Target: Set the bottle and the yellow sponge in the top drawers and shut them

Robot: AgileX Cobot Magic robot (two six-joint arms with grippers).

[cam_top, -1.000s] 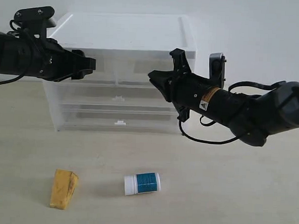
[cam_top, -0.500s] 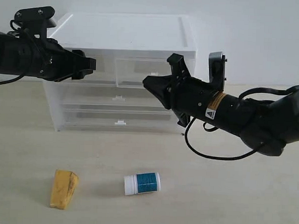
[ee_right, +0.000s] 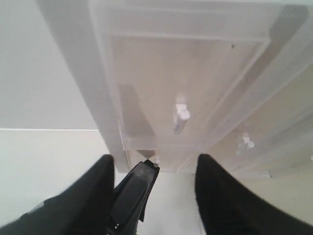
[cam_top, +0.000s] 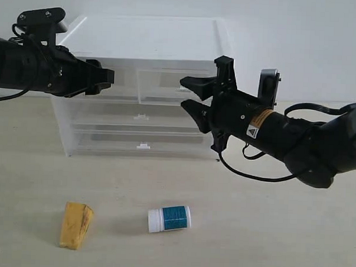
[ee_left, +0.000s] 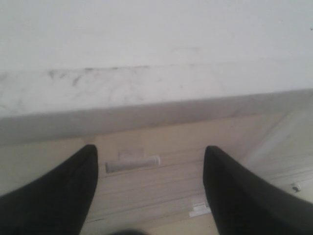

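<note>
Bright even light, soft faint shadows, exterior view sharp, wrist views blurry

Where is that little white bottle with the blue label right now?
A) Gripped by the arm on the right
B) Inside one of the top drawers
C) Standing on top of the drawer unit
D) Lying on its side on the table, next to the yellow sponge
D: the bottle lies on its side on the table, just right of the yellow sponge in the exterior view, out in front of the drawer unit.
</note>
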